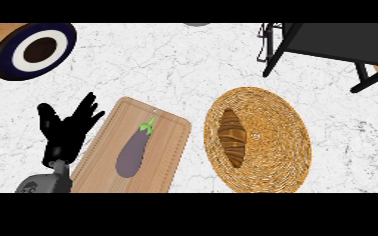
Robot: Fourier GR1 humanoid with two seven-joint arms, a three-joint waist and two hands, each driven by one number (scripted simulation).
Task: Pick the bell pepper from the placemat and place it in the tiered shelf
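Nearest, at 8 o'clock of the head view: the left hand (68, 127), black, on a grey forearm (43, 184) coming in from the lower edge. Fingers straight and spread, pointing toward 1 o'clock, holding nothing. Probably only resting there, since nothing lies under or between them. No right hand anywhere in the view.

Just beside the fingers, toward 3 o'clock: a wooden board (168, 126), laid slantwise, with an eggplant (133, 151) flat along its middle, green stem toward 12 o'clock. Looks like a distractor, set close to the hand but not part of the task.

Further toward 3 o'clock, well apart from the fingers and with the board in between: a round woven placemat (284, 130). On its left half only something brown, looking like a croissant (233, 139), lying lengthwise. No bell pepper to be made out for certain, neither on the placemat nor elsewhere on the marble counter (184, 70). So impossible to give its place relative to the fingers. Whether it is within the view at all, cannot tell.

Farthest, at 1 to 2 o'clock: the tiered shelf (332, 40), dark, on thin black legs, partly cut by the upper edge, well apart from the placemat. At 10 o'clock: a plate (15, 56) with dark blue rim.

In my judgement, task not yet begun: nothing grasped, nothing on the visible part of the shelf.
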